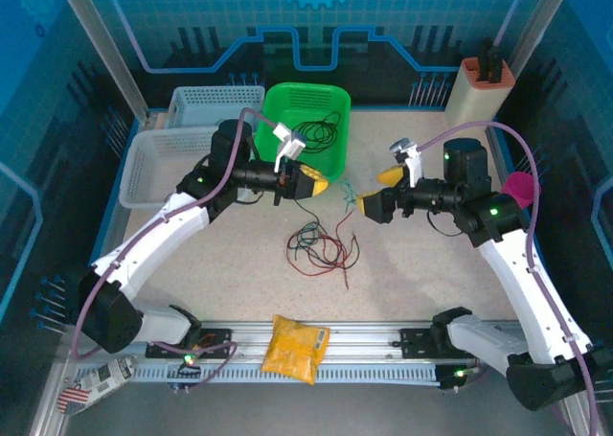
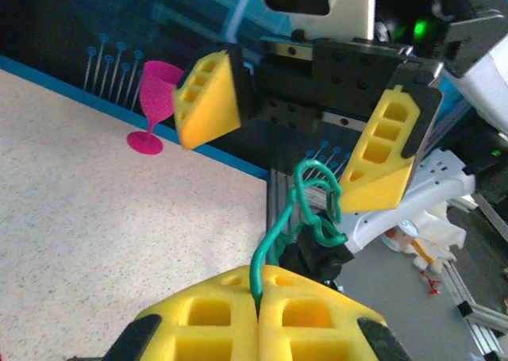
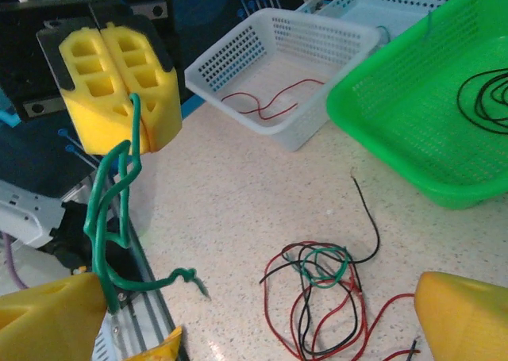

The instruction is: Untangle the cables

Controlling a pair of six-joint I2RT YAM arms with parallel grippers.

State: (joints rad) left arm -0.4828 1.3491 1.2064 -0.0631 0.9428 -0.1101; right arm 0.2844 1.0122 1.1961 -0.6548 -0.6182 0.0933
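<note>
Tangle (image 3: 321, 286) lies on the table (image 1: 239, 263), on the near side of the basket (image 3: 381, 115). Closer to the basket and raised, my left gripper (image 2: 258, 297) is pinched shut on a green wire (image 2: 274, 246). My right gripper (image 1: 378, 189) gapes, holding nothing. I judge the wires light, limp and slippery; take hold beside the knot.

Robot lab test cell. Speckled surface (image 1: 431, 273) boxed in by aluminium-profile posts (image 1: 105, 48) and blue panels (image 1: 383, 14) printed with gear and circuit graphics, from 9 round to 3 o'clock. Two white robot arms (image 1: 163, 230) bolted to a slotted metal rail (image 1: 374, 345) at 6 o'clock. Plastic sorting baskets (image 1: 153, 168) at 10 to 12 o'clock.
</note>
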